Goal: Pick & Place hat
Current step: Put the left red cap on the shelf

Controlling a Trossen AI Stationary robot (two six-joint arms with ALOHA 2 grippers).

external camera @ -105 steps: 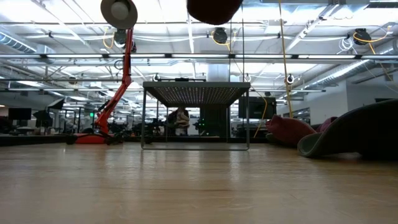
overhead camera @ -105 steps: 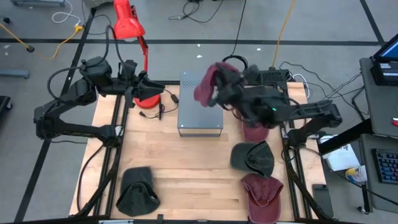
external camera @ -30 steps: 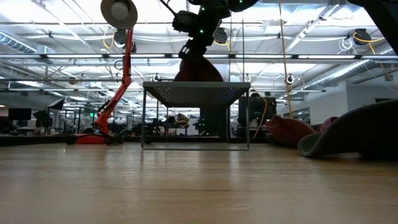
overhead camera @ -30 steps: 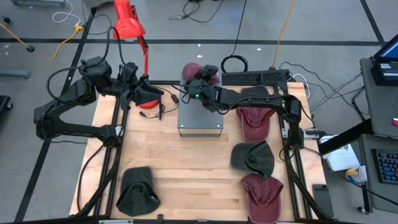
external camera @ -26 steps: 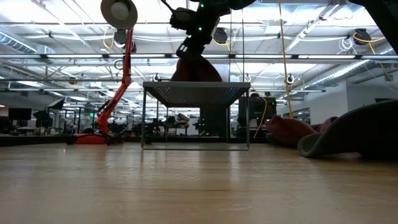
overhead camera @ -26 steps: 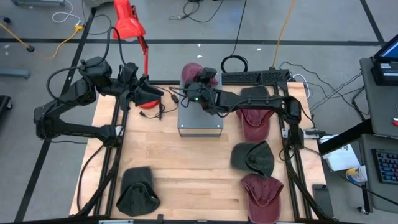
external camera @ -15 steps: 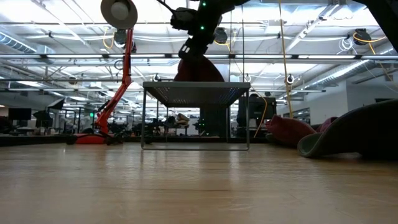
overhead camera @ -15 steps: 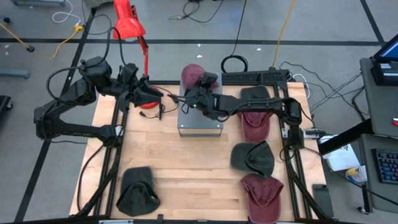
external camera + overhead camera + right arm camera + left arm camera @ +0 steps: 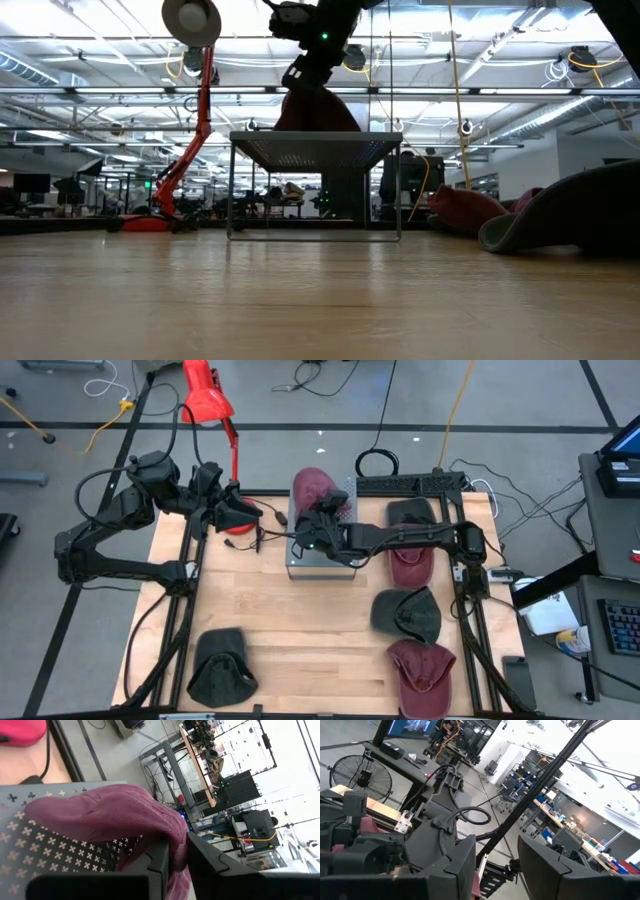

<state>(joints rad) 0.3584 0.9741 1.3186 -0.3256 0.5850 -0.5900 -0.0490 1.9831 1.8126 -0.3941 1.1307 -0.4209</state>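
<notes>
Maroon hat [image 9: 312, 489] on perforated stand [image 9: 322, 557], right claw [image 9: 314, 532] gripping, red lamp [image 9: 207, 398] beside

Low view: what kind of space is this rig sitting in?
Likely a robotics lab or open industrial workshop: exposed ceiling trusses with strip lights, workbenches with monitors behind the table, and cables on the concrete floor.

maroon cap: [image 9: 312, 488] soft dark-red fabric, crown bulging upward, resting on the far end of the perforated metal stand [image 9: 322, 557]
grip on cap: right gripper [image 9: 176, 851] is pinched on a fold of its cloth near the edge
seen level: a dark-red mound [image 9: 315, 112] on the stand's mesh top [image 9: 315, 138]
contact: cap's underside lies on the cross-patterned mesh [image 9: 45, 852]
</notes>
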